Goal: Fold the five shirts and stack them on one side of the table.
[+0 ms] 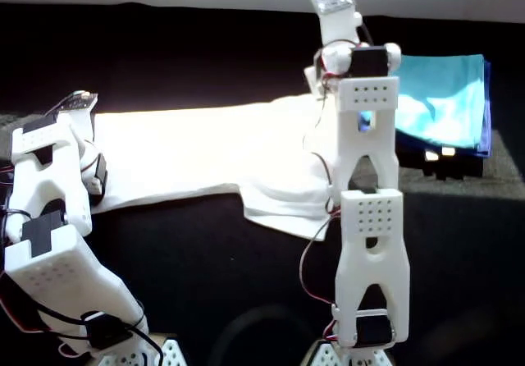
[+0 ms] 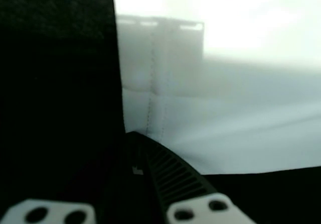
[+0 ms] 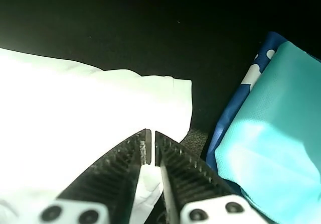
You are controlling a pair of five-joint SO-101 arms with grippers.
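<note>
R claw (image 3: pixel 150 136): jaws squeezed nearly together, just a sliver of gap, nothing caught between them, up above the white shirt (image 1: pixel 205 148) near one corner.
L claw (image 2: pixel 133 136): jaws closed up, tips right at the shirt's stitched edge, at the border of cloth and bare table (image 1: pixel 205 292); pinching fabric or not, can't tell tbh.
white shirt: spread flat-ish across the middle of the table, running from L arm over to R arm, a bit rumpled on the near side by R arm.
stack (image 1: pixel 447 107): over on R arm's side of the table, well apart from L claw, close to R claw; teal shirt (image 3: pixel 271 148) on top, blue dotted shirt (image 3: pixel 249 81) peeking out under it, sth dark below those.
</note>
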